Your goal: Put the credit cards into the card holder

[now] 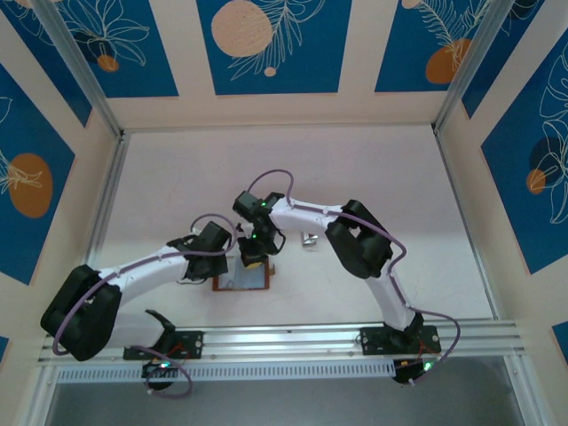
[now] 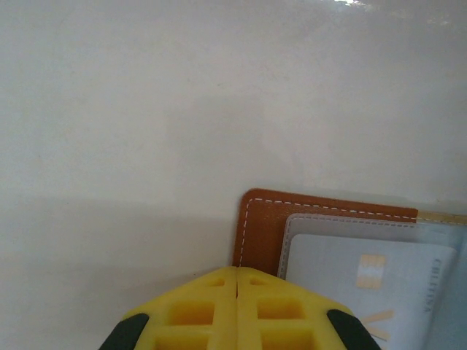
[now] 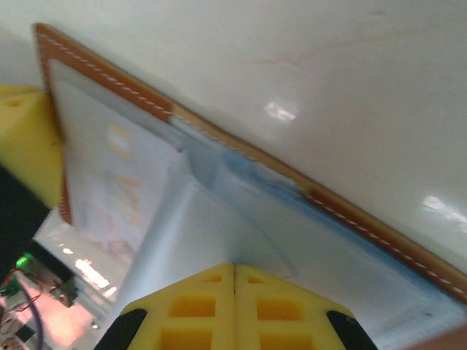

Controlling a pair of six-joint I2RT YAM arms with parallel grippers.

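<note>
Counts: two grippers, one card holder, one credit card seen, one small silvery piece.

Left gripper (image 2: 236, 275): yellow fingers pressed together, nothing between them, tips at card holder (image 2: 261, 226) stitched edge.

Right gripper (image 3: 233, 270): fingers pressed together over clear sleeve (image 3: 219, 219); pinch on film cannot tell.

Holder lies open mid-table; credit card (image 2: 365, 281) under window.

Silvery piece (image 1: 309, 239) at 2 o'clock, apart.

Bare white table (image 1: 355, 169) open toward 12 o'clock.

White tabletop (image 1: 355, 169), cream walls (image 1: 186, 53) — blue leaf-patterned panels (image 1: 302, 44), aluminium frame posts (image 1: 75, 62).
</note>
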